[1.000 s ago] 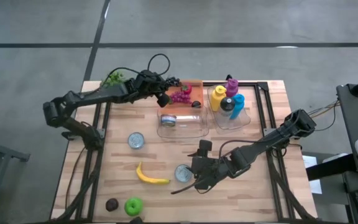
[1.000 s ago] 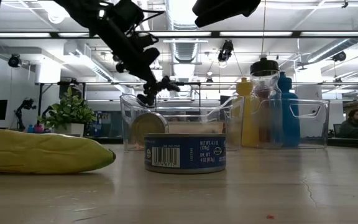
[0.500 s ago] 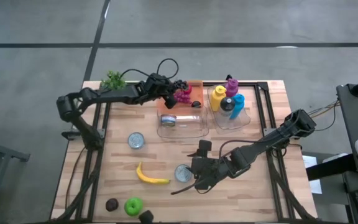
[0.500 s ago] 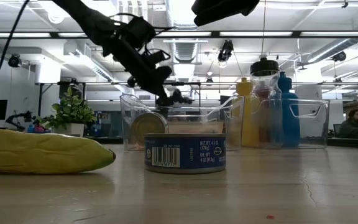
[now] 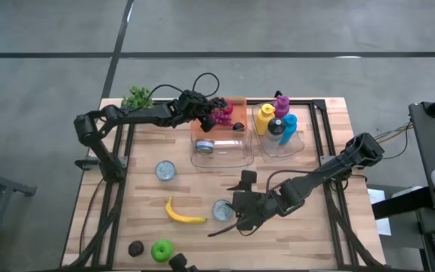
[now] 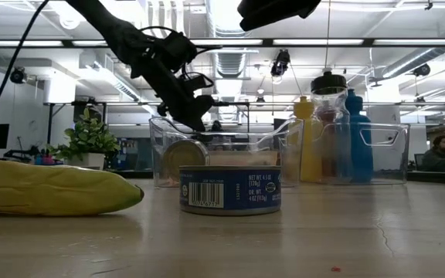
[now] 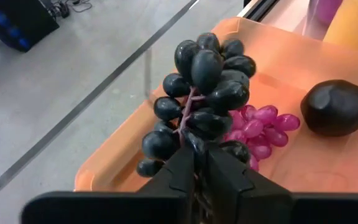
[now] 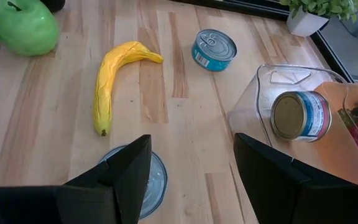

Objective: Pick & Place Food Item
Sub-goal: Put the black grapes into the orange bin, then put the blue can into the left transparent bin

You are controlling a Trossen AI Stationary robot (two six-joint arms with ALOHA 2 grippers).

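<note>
Wooden tabletop (image 5: 127, 193). Left gripper (image 7: 197, 163), fingers nearly closed on the stem of a dark plastic grape bunch (image 7: 204, 87), hangs it over the orange tray (image 7: 278, 163). Light and lumpy; the stem looks the surest hold. Right gripper (image 8: 191, 163) waits half-spread above a tin can (image 8: 143, 185).

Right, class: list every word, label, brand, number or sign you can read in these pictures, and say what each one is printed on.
"NET WT." and "DR. WT. 4 OZ (113g)", as far as it reads, beside a barcode: label of the can nearest the low camera.
Smaller print and barcode digits on that label: too small to read.
Label on the can lying in the clear bin: blurred, unreadable.
Bottles: no readable text.
</note>
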